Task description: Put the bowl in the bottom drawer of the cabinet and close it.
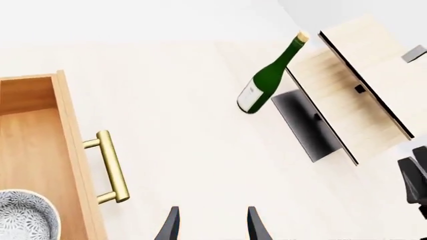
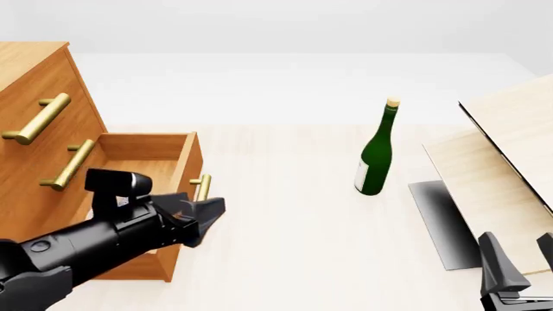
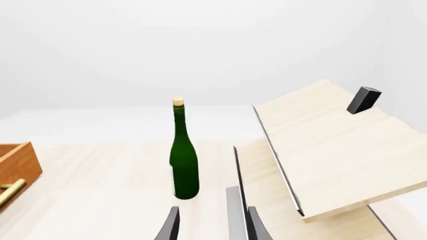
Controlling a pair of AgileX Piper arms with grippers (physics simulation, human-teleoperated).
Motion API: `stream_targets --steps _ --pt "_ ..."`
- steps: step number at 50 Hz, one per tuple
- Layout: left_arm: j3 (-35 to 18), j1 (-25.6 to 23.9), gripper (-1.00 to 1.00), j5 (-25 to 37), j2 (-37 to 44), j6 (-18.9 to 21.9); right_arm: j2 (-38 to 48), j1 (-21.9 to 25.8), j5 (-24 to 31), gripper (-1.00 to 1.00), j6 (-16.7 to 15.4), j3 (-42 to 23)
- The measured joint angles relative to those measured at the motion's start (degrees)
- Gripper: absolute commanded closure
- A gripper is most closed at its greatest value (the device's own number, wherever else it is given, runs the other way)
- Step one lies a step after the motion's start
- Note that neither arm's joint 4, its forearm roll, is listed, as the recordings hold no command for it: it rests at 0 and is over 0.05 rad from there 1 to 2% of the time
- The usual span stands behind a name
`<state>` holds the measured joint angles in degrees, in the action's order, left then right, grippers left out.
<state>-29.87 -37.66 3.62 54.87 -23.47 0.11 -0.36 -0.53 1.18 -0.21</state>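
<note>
The white speckled bowl sits inside the pulled-out bottom drawer of the cabinet. My left gripper is open and empty. It hovers over the tabletop just in front of the drawer's brass handle. In the front view the left gripper hangs by the drawer front, and the arm hides the bowl. My right gripper is open and empty at the near right, far from the drawer. Its fingers show in the right wrist view.
A green bottle stands upright mid-table, right of the drawer. Pale wood boards lean at the right over a dark panel. The two upper drawers, with their brass handles, are closed.
</note>
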Motion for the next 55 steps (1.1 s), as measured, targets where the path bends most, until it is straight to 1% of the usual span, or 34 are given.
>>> stream_targets --steps 17,30,42,55 --pt "0.25 -2.69 -1.00 -3.49 5.67 -5.57 0.00 0.00 -0.01 -1.00 0.01 0.00" --pt "0.98 -3.33 -1.00 -6.13 9.68 -9.39 0.00 0.00 -0.01 -1.00 0.03 0.00" --pt "2.40 -2.78 -1.00 -8.58 13.17 -12.63 0.00 0.00 -0.02 -1.00 0.04 0.00" --pt "4.32 -0.55 -1.00 -11.01 16.78 -14.93 0.00 0.00 -0.02 -1.00 0.05 0.00"
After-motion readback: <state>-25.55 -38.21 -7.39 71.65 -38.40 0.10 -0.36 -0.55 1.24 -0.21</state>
